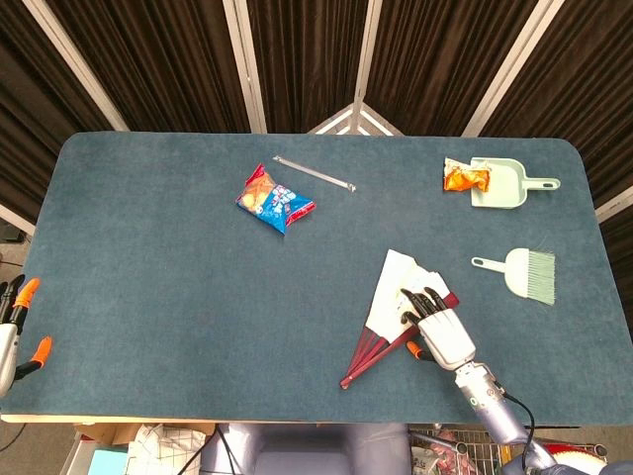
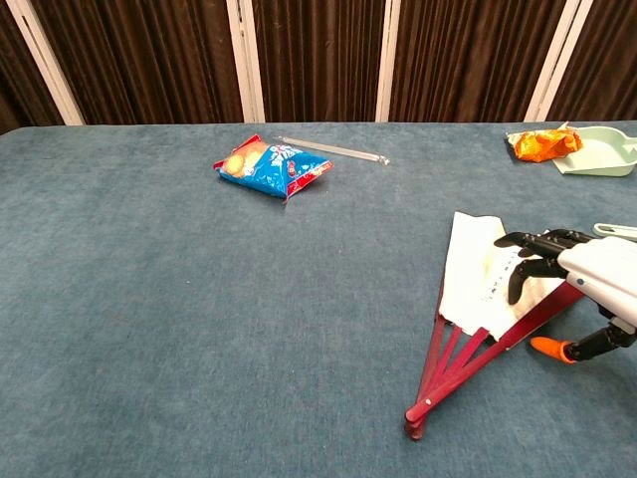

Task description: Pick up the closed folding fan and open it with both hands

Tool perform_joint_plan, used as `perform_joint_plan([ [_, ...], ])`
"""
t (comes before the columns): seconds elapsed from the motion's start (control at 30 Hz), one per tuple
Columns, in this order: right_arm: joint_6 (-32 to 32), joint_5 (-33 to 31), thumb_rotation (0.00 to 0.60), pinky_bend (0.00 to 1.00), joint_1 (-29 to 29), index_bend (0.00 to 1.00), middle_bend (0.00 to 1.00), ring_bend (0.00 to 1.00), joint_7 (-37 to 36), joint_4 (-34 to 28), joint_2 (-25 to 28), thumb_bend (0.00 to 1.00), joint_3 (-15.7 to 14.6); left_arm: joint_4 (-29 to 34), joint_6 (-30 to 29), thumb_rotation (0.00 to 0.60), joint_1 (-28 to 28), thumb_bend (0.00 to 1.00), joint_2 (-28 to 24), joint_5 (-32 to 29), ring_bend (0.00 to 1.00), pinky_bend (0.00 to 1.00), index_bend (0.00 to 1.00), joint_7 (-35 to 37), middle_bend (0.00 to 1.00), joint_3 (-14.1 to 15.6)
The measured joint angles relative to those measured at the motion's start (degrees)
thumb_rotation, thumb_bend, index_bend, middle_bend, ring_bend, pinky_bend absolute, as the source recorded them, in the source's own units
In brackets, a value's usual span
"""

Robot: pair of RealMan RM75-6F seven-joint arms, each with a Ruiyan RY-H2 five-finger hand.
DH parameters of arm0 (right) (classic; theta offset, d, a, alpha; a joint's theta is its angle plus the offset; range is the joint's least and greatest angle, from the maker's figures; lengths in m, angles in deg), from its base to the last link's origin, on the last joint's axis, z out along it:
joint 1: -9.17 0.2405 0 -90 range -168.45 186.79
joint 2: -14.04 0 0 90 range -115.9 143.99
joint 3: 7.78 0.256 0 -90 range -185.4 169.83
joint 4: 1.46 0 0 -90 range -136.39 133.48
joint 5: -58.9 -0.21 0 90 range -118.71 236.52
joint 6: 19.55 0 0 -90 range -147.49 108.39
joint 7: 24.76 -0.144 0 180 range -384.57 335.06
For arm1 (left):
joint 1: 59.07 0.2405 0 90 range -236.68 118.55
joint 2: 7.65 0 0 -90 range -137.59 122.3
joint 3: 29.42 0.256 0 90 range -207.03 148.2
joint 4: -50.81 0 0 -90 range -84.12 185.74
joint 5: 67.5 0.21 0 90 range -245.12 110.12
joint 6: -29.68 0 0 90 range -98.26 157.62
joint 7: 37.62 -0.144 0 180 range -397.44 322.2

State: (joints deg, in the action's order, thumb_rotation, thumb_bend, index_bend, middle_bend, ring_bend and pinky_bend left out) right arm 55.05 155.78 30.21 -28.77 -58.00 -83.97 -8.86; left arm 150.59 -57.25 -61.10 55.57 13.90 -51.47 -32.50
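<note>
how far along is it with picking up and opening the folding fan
Done: the red-ribbed folding fan with a white paper leaf lies partly spread on the blue table. In hand: the right hand is over the fan's right edge with curled fingers; whether they grip it is unclear. Left: the fan is not lifted, and the left hand sits at the table's far left edge, away from it.

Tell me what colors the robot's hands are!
The right hand has a white back, black fingers and an orange thumb tip. A silvery grey wrist with a black cable runs behind it. The left hand, at the table's edge, shows pale with orange fingertips.
</note>
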Motion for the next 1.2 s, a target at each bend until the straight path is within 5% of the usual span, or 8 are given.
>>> perform_joint_plan([
  [1.2, 2.3, 0.1, 0.6, 0.14, 1.7, 0.61, 0.14, 0.21, -3.9, 3.1, -1.3, 0.39, -1.1, 0.0, 0.3, 0.6, -0.3, 0.47, 0.4, -0.3, 0.0, 0.0, 0.02, -0.8, 0.0, 0.2],
])
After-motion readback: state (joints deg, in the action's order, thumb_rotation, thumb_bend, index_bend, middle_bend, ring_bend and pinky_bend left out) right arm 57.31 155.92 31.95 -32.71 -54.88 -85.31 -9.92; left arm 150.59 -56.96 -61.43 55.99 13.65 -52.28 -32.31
